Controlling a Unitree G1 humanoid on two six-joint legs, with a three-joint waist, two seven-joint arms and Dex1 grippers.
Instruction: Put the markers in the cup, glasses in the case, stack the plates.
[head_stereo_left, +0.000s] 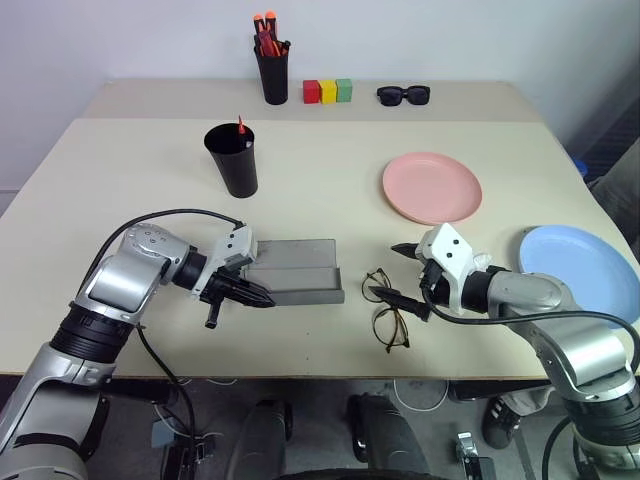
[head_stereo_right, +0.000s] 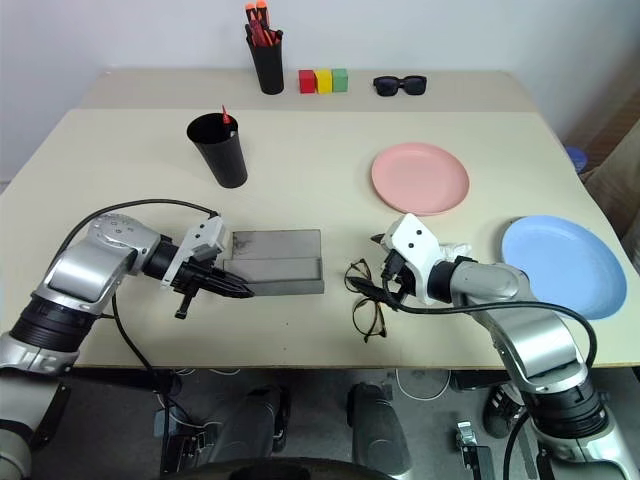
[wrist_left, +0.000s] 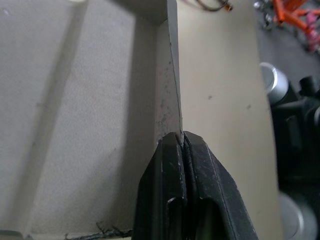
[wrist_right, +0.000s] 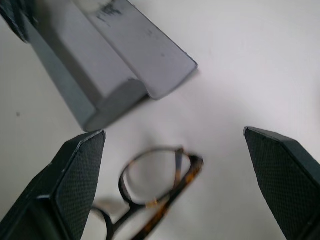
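Case (head_stereo_left: 300, 268): grey, oblong, lid open; long axis runs across the bench (head_stereo_left: 120, 200), left to right, near the front edge.
Left claw (head_stereo_left: 262, 299): fingers pressed together at the case's near left side, pinching a thin wall edge of the case, as the left wrist view shows; it points toward the right along the case's long axis.
Glasses (head_stereo_left: 388, 308): lie flat on the bench just right of the case, apart from it; long axis runs roughly front to back, slightly slanted, one lens nearer the case's end, the other toward the bench's front edge.
Right claw (head_stereo_left: 393, 270): fingers spread wide, holding nothing; it sits just right of the glasses, pointing left, with the upper lens between its fingertips (wrist_right: 75, 170) in the right wrist view.
Cup (head_stereo_left: 232, 159): black, upright, behind the case on the left half; a red marker tip (head_stereo_left: 240, 124) sticks up from it.
Pink plate (head_stereo_left: 431, 187): flat, behind the right claw.
Blue plate (head_stereo_left: 585, 270): flat, at the right edge, well apart from the pink plate.
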